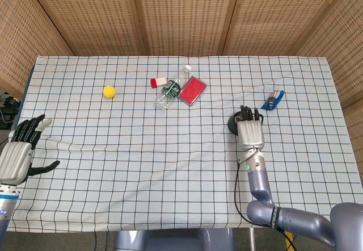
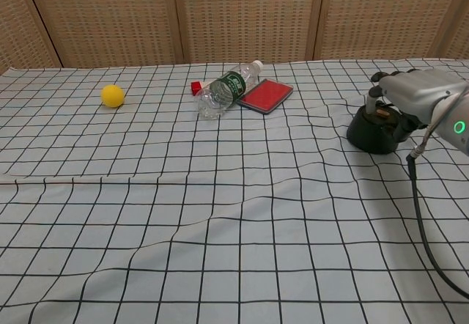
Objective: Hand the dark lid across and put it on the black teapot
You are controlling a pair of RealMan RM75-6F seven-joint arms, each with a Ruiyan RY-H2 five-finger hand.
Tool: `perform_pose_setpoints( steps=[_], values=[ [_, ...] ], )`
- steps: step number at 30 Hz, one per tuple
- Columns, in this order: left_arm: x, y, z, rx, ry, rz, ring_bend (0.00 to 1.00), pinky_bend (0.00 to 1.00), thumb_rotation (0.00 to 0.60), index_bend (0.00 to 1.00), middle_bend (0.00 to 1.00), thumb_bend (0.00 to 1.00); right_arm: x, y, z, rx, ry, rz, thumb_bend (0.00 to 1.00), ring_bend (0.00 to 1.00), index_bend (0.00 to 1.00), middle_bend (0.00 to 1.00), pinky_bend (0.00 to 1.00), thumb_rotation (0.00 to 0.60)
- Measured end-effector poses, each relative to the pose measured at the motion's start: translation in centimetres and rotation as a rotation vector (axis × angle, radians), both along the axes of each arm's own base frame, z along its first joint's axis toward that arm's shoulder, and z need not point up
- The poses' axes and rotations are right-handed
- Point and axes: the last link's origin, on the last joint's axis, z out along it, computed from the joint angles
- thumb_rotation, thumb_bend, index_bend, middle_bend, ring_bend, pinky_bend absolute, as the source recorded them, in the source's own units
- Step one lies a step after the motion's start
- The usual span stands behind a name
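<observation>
The black teapot [image 1: 232,124] [image 2: 370,137] stands on the checked cloth at the right. The dark lid [image 2: 382,114] appears to sit on its top, mostly hidden. My right hand [image 1: 250,130] [image 2: 410,93] hovers over the pot with its fingers bent down onto the top. I cannot tell whether they grip the lid or only touch it. My left hand [image 1: 20,149] is far off at the table's left edge, fingers spread and holding nothing; only the head view shows it.
A yellow ball [image 1: 109,91] [image 2: 112,95] lies at the back left. A plastic bottle [image 1: 173,86] [image 2: 227,89] lies on its side beside a red case [image 1: 191,90] and a small red-and-white item [image 1: 157,82]. A blue object [image 1: 273,100] lies behind the teapot.
</observation>
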Motion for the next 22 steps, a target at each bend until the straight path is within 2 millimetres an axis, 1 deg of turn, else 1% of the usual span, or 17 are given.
perform_pose_setpoints(
  steps=[1, 4, 7, 12, 14, 17, 20, 22],
  values=[
    [0.0, 0.0, 0.0, 0.000, 0.000, 0.001, 0.00, 0.00, 0.600, 0.07, 0.00, 0.06, 0.1, 0.1, 0.2, -0.004, -0.005, 0.009, 0.60, 0.00, 0.34, 0.00, 0.00, 0.600],
    [-0.1, 0.1, 0.1, 0.004, 0.003, -0.001, 0.00, 0.00, 0.600, 0.07, 0.00, 0.06, 0.3, 0.7, 0.9, -0.018, -0.018, 0.045, 0.52, 0.00, 0.31, 0.00, 0.00, 0.600],
    [-0.3, 0.1, 0.1, 0.013, 0.011, -0.008, 0.00, 0.00, 0.600, 0.07, 0.00, 0.06, 0.1, 1.7, 2.0, -0.034, -0.031, 0.091, 0.40, 0.00, 0.22, 0.00, 0.00, 0.600],
    [-1.2, -0.1, -0.3, 0.023, 0.067, -0.006, 0.00, 0.00, 0.600, 0.01, 0.00, 0.06, -1.8, 4.3, 4.6, -0.067, -0.085, 0.160, 0.24, 0.00, 0.07, 0.00, 0.00, 0.600],
    [-1.6, -0.2, -0.4, 0.032, 0.090, -0.004, 0.00, 0.00, 0.600, 0.00, 0.00, 0.06, -2.8, 5.6, 5.7, -0.080, -0.114, 0.186, 0.21, 0.00, 0.04, 0.00, 0.00, 0.600],
    [-2.6, -0.6, -0.4, 0.058, 0.126, 0.002, 0.00, 0.00, 0.600, 0.00, 0.00, 0.06, -4.7, 7.9, 7.4, -0.097, -0.146, 0.219, 0.18, 0.00, 0.00, 0.00, 0.00, 0.600],
    [-3.8, -1.1, -0.3, 0.083, 0.159, 0.022, 0.00, 0.00, 0.600, 0.00, 0.00, 0.06, -6.6, 10.3, 8.9, -0.109, -0.165, 0.233, 0.17, 0.00, 0.00, 0.00, 0.00, 0.600],
    [-4.8, -1.7, -0.2, 0.093, 0.176, 0.044, 0.00, 0.00, 0.600, 0.00, 0.00, 0.05, -7.3, 11.4, 9.7, -0.117, -0.179, 0.240, 0.17, 0.00, 0.00, 0.00, 0.00, 0.600]
  ],
)
